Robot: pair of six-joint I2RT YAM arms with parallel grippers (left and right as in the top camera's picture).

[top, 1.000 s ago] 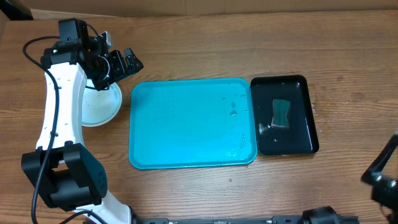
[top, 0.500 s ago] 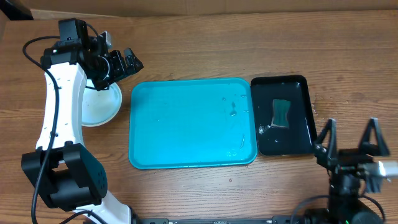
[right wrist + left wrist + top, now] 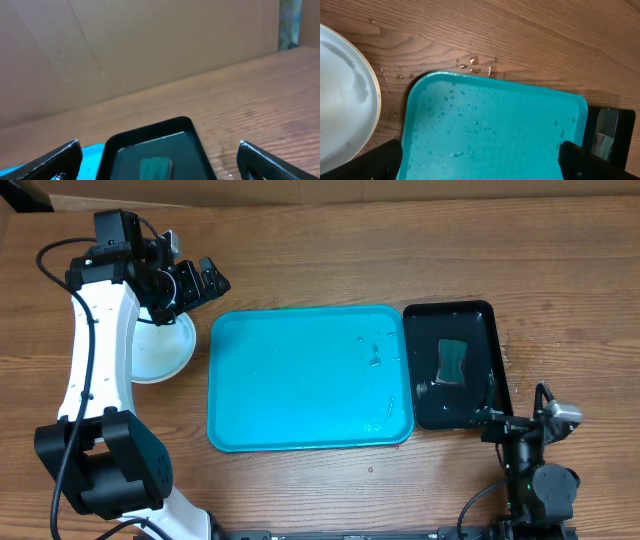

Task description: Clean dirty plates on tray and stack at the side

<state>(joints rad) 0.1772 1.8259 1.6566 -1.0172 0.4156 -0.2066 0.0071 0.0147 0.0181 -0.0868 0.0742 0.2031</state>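
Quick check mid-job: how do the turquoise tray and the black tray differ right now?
The turquoise tray is much larger than the black tray. The turquoise tray carries only water drops, while the black tray holds a green sponge. The turquoise tray is bright, the black tray dark and glossy. Both are rectangular, with rounded corners and raised rims.

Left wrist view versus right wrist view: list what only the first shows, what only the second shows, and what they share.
Only the left wrist: the white plate beside the turquoise tray, and water drops on the table and the tray. Only the right wrist: the cardboard wall behind the table, and the green sponge seen plainly in the black tray. Both: the turquoise tray, the black tray, the table.
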